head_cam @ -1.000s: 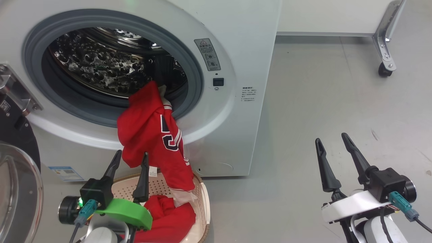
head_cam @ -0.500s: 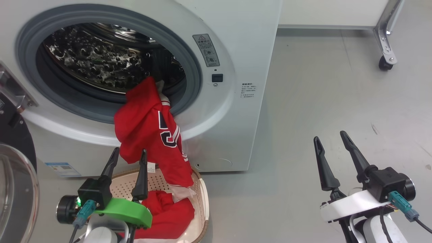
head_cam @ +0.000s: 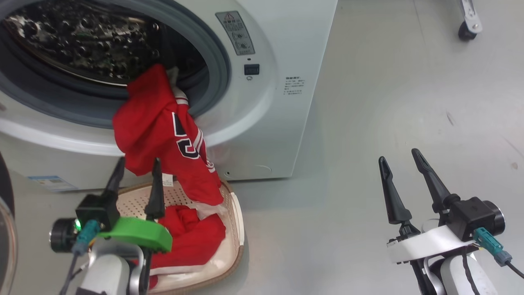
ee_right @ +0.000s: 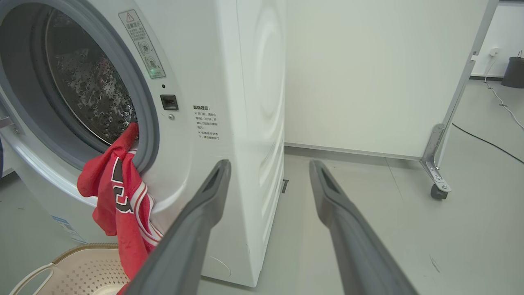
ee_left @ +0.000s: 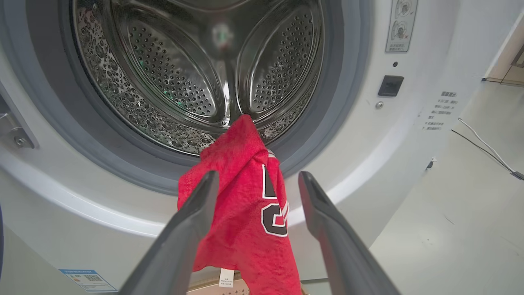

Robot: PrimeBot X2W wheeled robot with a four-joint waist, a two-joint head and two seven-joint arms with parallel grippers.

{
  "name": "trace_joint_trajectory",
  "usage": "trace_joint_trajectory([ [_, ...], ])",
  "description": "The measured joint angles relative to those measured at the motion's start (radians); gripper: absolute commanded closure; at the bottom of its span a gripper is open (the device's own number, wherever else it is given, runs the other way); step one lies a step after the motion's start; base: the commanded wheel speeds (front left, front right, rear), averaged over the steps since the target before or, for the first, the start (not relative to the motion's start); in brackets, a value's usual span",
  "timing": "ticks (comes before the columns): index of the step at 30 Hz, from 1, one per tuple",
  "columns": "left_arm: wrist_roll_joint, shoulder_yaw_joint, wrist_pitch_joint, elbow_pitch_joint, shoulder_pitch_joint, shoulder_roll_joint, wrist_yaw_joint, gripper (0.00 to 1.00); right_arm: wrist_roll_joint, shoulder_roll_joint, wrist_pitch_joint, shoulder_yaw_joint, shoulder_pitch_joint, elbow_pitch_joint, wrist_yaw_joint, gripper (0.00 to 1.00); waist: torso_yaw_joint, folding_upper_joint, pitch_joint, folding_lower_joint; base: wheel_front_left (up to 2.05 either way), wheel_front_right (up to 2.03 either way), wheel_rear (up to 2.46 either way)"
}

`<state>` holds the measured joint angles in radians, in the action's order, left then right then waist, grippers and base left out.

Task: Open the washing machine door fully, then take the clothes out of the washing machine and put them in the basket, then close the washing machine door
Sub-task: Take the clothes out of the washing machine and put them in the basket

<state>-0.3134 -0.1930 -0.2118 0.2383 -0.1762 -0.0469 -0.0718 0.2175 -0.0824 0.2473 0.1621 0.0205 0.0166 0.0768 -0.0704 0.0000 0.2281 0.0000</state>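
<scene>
The white washing machine (head_cam: 282,49) stands with its steel drum (ee_left: 172,78) open. A red jersey with dark lettering (head_cam: 163,135) hangs from the drum's lip down into the cream basket (head_cam: 233,221), where another red garment (head_cam: 192,239) lies. My left gripper (head_cam: 137,166) is open over the basket's near side, just in front of the jersey's lower edge; in the left wrist view the jersey (ee_left: 241,196) hangs between and beyond the fingers. Over the floor to the right, my right gripper (head_cam: 398,156) is open and holds nothing. A sliver of the door (head_cam: 5,241) shows at the far left.
Grey floor (head_cam: 368,102) spreads to the right of the machine. A wheeled metal stand with a caster (ee_right: 438,190) carries a white panel (ee_right: 368,73) behind it. A cable (ee_right: 487,141) runs over the floor toward a dark bin (ee_right: 513,71).
The head camera has moved, so the machine, jersey and basket sit higher and further left in the picture. Both grippers remain open and the jersey hangs as before.
</scene>
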Motion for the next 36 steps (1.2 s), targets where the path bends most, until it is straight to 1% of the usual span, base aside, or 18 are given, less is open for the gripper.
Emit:
trace_joint_trajectory([
  [6, 0.000, 0.032, 0.068, -0.007, -0.098, -0.016, -0.013, 0.00, 0.000, 0.001, 0.000, 0.013, 0.036, -0.008, 0.002, 0.00, -0.022, 0.0000, 0.076, 0.0000, 0.00, 0.00, 0.00],
  [12, -0.011, 0.069, 0.142, 0.018, -0.193, -0.034, -0.017, 0.00, 0.002, 0.003, 0.000, 0.034, 0.080, -0.005, 0.010, 0.00, -0.057, 0.0000, 0.141, 0.0000, 0.00, 0.00, 0.00],
  [16, -0.017, 0.078, 0.194, 0.044, -0.257, -0.040, -0.021, 0.00, 0.002, 0.006, 0.000, 0.042, 0.097, 0.001, 0.015, 0.00, -0.090, 0.0000, 0.167, 0.0000, 0.00, 0.00, 0.00],
  [21, -0.011, 0.062, 0.274, 0.083, -0.341, -0.053, -0.021, 0.00, 0.005, 0.007, 0.000, 0.046, 0.105, 0.007, 0.018, 0.00, -0.120, 0.0000, 0.199, 0.0000, 0.00, 0.00, 0.00],
  [31, 0.000, 0.097, 0.366, 0.174, -0.481, -0.096, -0.029, 0.00, 0.021, 0.017, 0.001, 0.068, 0.147, 0.022, 0.019, 0.00, -0.172, 0.0000, 0.249, 0.0000, 0.00, 0.00, 0.00],
  [36, 0.000, 0.104, 0.408, 0.220, -0.518, -0.098, -0.035, 0.00, 0.025, 0.020, 0.002, 0.076, 0.159, 0.029, 0.025, 0.00, -0.192, 0.0000, 0.269, 0.0000, 0.00, 0.00, 0.00],
])
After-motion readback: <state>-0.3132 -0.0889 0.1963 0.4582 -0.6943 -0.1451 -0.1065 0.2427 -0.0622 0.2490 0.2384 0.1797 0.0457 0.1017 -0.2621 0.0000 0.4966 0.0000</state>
